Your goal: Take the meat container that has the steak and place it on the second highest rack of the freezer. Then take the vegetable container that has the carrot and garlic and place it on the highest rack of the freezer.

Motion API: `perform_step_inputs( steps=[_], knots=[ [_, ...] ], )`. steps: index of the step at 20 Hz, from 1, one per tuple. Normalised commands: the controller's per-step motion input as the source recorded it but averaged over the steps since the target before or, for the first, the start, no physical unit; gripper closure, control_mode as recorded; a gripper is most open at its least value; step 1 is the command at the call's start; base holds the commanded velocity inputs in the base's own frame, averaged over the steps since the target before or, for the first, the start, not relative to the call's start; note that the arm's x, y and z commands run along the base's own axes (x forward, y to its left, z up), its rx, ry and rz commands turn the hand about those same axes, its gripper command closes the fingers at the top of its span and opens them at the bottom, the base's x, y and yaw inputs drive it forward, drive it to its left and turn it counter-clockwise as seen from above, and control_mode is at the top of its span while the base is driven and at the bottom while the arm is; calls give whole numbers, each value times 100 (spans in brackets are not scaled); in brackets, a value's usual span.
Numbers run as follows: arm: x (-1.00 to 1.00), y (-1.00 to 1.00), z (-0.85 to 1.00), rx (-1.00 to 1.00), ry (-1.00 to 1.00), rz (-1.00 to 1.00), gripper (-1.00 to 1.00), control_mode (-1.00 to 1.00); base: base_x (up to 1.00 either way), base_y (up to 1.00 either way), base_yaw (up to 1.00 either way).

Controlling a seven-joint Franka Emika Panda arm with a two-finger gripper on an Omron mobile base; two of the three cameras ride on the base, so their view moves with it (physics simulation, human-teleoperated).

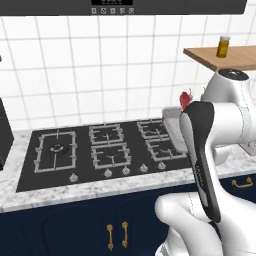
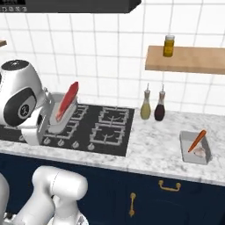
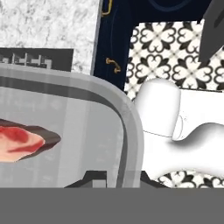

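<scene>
The meat container (image 2: 58, 117) is a shallow light-grey tray, lifted and held roughly level over the right side of the stove. The dark-red steak (image 2: 68, 99) leans inside it; the left base view shows the steak (image 1: 186, 99) above the tray (image 1: 171, 124). My gripper (image 3: 114, 181) is shut on the tray's rim (image 3: 131, 131), and the steak (image 3: 22, 141) lies just left of it. The vegetable container (image 2: 186, 151) rests flat on the marble counter at the right with the orange carrot (image 2: 196, 140) and a pale garlic (image 2: 200, 152) in it. The freezer is out of view.
A black gas stove (image 1: 100, 150) fills the counter's middle. Two bottles (image 2: 153, 105) stand by the tiled wall. A wooden shelf (image 2: 186, 59) with a yellow jar (image 2: 168, 45) hangs above them. Dark navy cabinets (image 2: 145, 193) with gold handles run below, and a range hood (image 1: 165, 6) overhead.
</scene>
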Motion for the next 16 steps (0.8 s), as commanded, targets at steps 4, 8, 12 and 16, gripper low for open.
perform_step_inputs(
  steps=[4,8,12,16],
  knots=[
    [0,0,0,0,0,0,100,100,-1,100,-16],
    [0,0,0,0,0,0,100,100,-34,61,-67],
    [0,0,0,0,0,0,100,100,-16,6,-97],
    [0,0,0,0,0,0,100,100,-9,0,-100]
  ],
)
